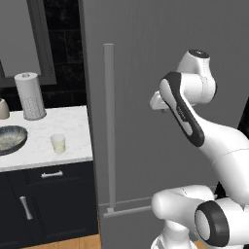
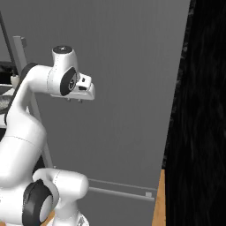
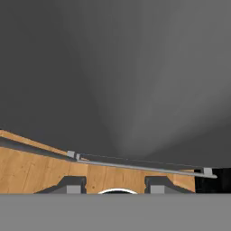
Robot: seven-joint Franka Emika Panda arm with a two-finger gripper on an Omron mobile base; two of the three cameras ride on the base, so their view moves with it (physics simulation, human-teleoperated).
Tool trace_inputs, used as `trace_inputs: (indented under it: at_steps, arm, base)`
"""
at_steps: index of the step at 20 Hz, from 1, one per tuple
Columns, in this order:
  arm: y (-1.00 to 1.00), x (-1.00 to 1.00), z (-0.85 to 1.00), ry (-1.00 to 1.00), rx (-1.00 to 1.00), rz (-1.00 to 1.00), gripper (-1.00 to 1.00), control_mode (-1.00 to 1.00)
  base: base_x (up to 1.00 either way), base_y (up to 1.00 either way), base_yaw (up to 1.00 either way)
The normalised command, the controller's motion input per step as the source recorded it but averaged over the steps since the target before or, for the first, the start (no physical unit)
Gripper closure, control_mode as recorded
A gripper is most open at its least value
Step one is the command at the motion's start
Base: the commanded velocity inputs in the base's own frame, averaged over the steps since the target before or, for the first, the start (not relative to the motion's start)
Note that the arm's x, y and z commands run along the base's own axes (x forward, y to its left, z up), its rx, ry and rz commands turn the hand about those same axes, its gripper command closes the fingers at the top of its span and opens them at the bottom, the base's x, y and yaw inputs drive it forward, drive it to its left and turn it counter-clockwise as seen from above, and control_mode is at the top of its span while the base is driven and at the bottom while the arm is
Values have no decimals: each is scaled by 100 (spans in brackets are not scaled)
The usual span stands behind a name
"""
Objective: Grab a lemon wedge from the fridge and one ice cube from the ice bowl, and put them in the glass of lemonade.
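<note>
Left base view: the white arm rises from the lower right and bends forward, its pincer [image 1: 156, 103] hanging in front of the closed fridge [image 1: 141, 63], which fills the middle of the scene as a flat matte grey door. The pincer sits high and free of the door, probably so it can swing across to the long vertical bar handle [image 1: 110, 126], which stands well to its left. Further left and lower lies a pale counter [image 1: 73, 127] carrying the glass of lemonade [image 1: 58, 143], the ice bowl [image 1: 10, 138] at the far edge, and a paper towel roll [image 1: 29, 95] behind them. The lemon wedge is presumably shut inside the fridge.

Right base view: the pincer [image 2: 74, 99] points down beside the grey door, nothing between its short fingers. Open door surface spreads to its right as far as a black wall [image 2: 203, 110]; a horizontal bar handle [image 2: 119, 190] crosses the door far below. There looks to be plenty of room to move sideways.

Hand view: the two dark fingertips [image 3: 72, 185] stand partly apart at the bottom, holding nothing. Ahead of the pincer is the grey door face, the lower bar, and a strip of wooden floor [image 3: 27, 167] beneath.
</note>
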Motion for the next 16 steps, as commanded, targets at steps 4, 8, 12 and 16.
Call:
trace_inputs:
  at_steps: [4, 8, 12, 16]
  arm:
    - [-1, -31, 0, 0, 0, 0, -100, -100]
    - [-11, -36, 0, -4, 0, 0, -100, -100]
    - [-16, -23, 0, -3, 0, 0, -100, -100]
    - [-1, -3, -8, -3, 0, -9, -100, -100]
  base:
    - [0, 0, 0]
    - [0, 0, 0]
    - [0, 0, 0]
    - [0, 0, 0]
